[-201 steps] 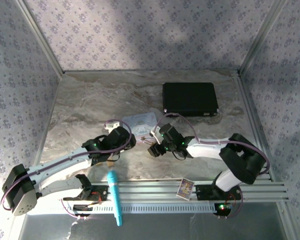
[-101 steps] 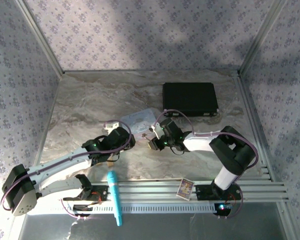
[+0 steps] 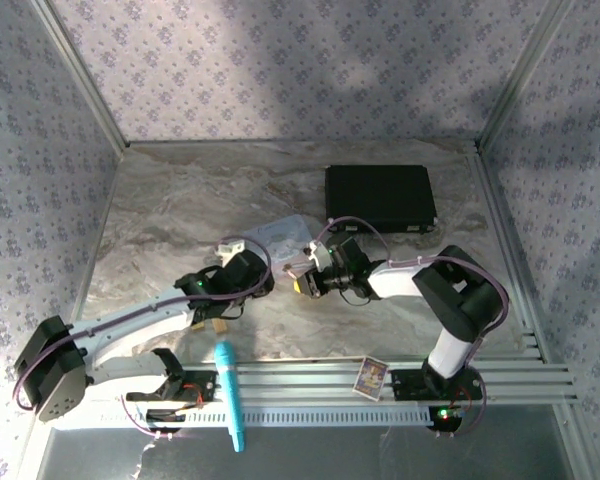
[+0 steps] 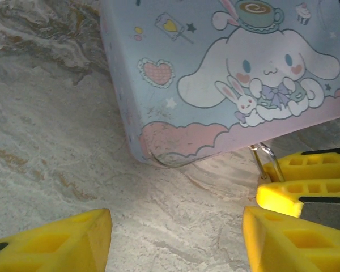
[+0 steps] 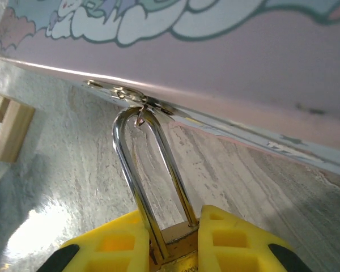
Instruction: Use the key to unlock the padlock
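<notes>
At the near edge of the pastel tin [image 5: 215,51], the padlock [image 5: 137,192] is hooked by its silvery shackle in the tin's clasp [image 5: 124,93]. The right gripper [image 5: 171,249] is clenched on the brass body of the padlock, with one yellow finger [image 5: 107,249] on each side. The left gripper [image 4: 175,238] is released, its jaws wide apart, low over the counter [image 4: 56,158] just before the tin's corner and touching nothing. A small tan block [image 5: 11,130] lies on the counter near the tin.
</notes>
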Motion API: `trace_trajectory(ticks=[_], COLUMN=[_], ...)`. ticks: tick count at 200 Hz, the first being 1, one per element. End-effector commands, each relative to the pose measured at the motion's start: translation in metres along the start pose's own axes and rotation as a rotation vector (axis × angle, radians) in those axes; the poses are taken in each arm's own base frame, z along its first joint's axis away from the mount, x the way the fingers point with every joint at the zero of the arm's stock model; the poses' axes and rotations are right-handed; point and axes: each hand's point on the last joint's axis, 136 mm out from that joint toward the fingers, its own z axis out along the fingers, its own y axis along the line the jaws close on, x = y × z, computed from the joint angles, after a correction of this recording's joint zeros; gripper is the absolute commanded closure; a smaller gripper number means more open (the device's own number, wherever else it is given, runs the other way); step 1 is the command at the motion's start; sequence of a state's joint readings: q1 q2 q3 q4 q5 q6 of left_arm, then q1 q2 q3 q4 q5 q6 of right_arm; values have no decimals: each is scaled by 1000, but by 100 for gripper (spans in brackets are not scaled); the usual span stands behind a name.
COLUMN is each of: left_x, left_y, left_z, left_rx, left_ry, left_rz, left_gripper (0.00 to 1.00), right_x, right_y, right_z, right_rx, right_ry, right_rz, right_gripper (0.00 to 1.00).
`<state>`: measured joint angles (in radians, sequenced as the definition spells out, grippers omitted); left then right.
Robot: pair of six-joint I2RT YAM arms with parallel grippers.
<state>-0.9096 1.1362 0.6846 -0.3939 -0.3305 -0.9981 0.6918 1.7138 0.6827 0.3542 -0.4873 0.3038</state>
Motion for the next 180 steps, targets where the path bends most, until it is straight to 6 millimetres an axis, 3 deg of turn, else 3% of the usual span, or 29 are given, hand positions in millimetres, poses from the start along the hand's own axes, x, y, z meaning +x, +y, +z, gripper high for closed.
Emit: trace_trajectory(ticks=[1, 33, 67, 122, 147, 180], left_x=[-20, -42, -65, -66, -66, -70], left_y=[-14, -20, -18, -30, -32, -33], left_z=[-6, -10, -3, 7, 7, 5], left_rx=[20, -16, -102, -47, -41, -37], left_ry=[-52, -108, -129, -92, -87, -98], left_rz=[18, 98, 156, 137, 136, 142], left_gripper=[38, 38, 38, 38, 38, 38], right_x=[24, 32, 42, 48, 45, 37], right_y=[-13, -15, -22, -21, -9, -13], right_z=[3, 2, -2, -13, -16, -21], right_rx=[6, 4, 220, 252, 153, 132], right_ry=[80, 131, 192, 142, 93, 54], right_rz=[180, 266, 134, 116, 119, 116], right_gripper=[87, 89, 73, 56, 46, 44])
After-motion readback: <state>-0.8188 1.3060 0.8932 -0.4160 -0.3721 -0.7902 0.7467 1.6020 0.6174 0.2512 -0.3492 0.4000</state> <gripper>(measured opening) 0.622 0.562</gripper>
